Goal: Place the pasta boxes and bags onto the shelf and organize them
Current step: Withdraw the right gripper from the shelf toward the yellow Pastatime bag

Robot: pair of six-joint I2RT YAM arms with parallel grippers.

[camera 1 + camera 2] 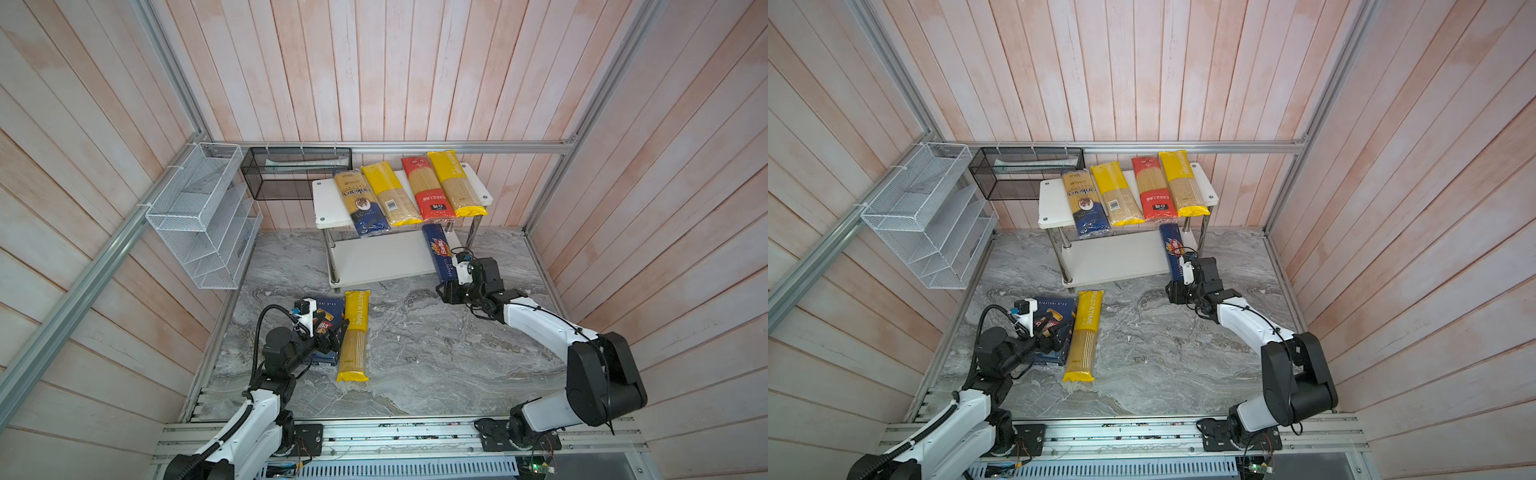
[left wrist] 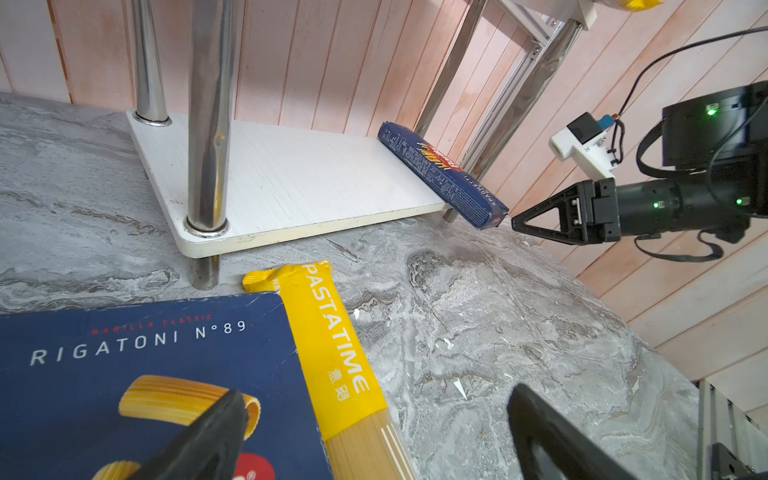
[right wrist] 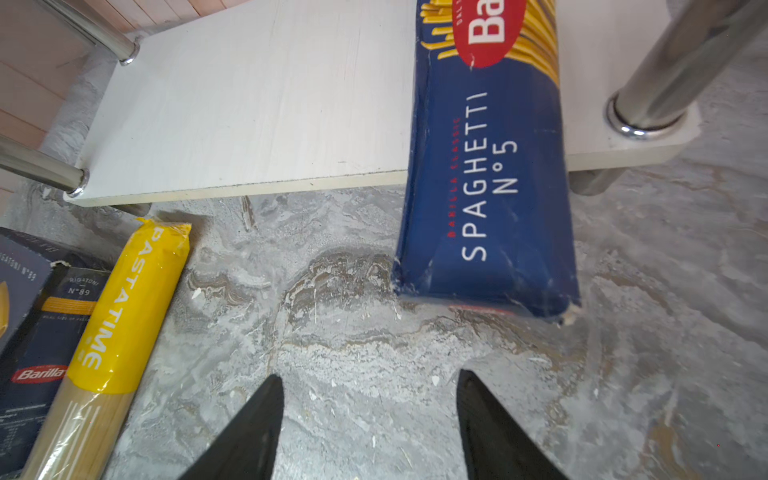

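On the table [image 1: 436, 353], the shelf [image 1: 326, 203] is seen with four bags [image 1: 390, 195] laid across its top board and the spaghetti box [image 3: 486, 187] on the lower board, one end overhanging. The rigatoni box [image 2: 145, 353] and fifth bag [image 1: 354, 336] are seen touching in front. The right gripper [image 3: 370, 374] is held apart just short of the spaghetti box, the left gripper [image 2: 374, 395] apart over the rigatoni box's edge.

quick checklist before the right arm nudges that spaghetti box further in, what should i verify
1. The right gripper is open and empty: ok.
2. The spaghetti box lies fully on the lower board: not ok, its near end overhangs the front edge.
3. The lower board is bare beside the box: ok.
4. The left gripper is away from that path: ok, it is open over the rigatoni box and PASTATIME bag.
5. The left gripper touches either one: no.
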